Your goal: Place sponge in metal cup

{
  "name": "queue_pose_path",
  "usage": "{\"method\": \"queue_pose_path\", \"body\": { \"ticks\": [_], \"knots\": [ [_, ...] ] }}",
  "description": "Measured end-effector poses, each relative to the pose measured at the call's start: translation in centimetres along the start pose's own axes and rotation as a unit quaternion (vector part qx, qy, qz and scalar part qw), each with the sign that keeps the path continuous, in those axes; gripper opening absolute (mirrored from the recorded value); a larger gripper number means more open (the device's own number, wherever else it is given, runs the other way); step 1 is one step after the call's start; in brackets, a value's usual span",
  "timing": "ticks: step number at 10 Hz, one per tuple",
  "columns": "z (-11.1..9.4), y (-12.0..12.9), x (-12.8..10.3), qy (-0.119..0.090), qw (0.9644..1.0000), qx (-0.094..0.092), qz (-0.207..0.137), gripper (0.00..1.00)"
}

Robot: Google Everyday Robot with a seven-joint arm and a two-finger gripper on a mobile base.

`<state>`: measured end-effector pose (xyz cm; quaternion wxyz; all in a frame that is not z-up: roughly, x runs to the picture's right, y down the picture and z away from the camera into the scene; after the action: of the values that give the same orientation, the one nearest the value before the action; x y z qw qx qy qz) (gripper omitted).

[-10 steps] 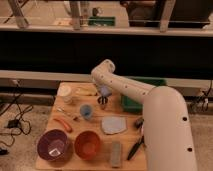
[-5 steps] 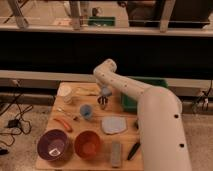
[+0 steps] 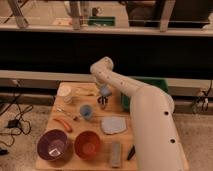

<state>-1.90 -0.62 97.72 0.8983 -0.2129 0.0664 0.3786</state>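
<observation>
Change since the earlier frames: the arm's thick white link has swung left over the right edge of the bench. The gripper has hardly shifted.

1. Gripper: hangs over the middle of the bench, toward the far edge. I cannot tell whether it has hold of anything.
2. Metal cup: I read it as the small dark shape directly under the gripper, merged with it from my view.
3. Sponge: possibly the blue-grey block at the gripper, just above its dark tips. I cannot make it out for certain.
4. Light-blue cup: upright, just left of the gripper and nearer me.
5. Grey-blue slab: flat, mid-bench, on the near side of the gripper.
6. Purple bowl: near-left corner.
7. Orange bowl: near edge, beside the purple bowl.
8. Grey bar: near edge, right of the orange bowl.
9. Green bin: far-right corner, partly behind the arm.
</observation>
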Motion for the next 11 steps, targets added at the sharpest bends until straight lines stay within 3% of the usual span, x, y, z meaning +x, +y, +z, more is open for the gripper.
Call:
{"method": "queue_pose_path", "body": {
  "ticks": [7,11],
  "knots": [
    [1.0,-3.1,2.9,0.008,1.0,-0.005,0.003,0.8],
    [2.7,-0.7,3.4,0.024,0.9993,-0.021,-0.019,0.8]
  ]
}}
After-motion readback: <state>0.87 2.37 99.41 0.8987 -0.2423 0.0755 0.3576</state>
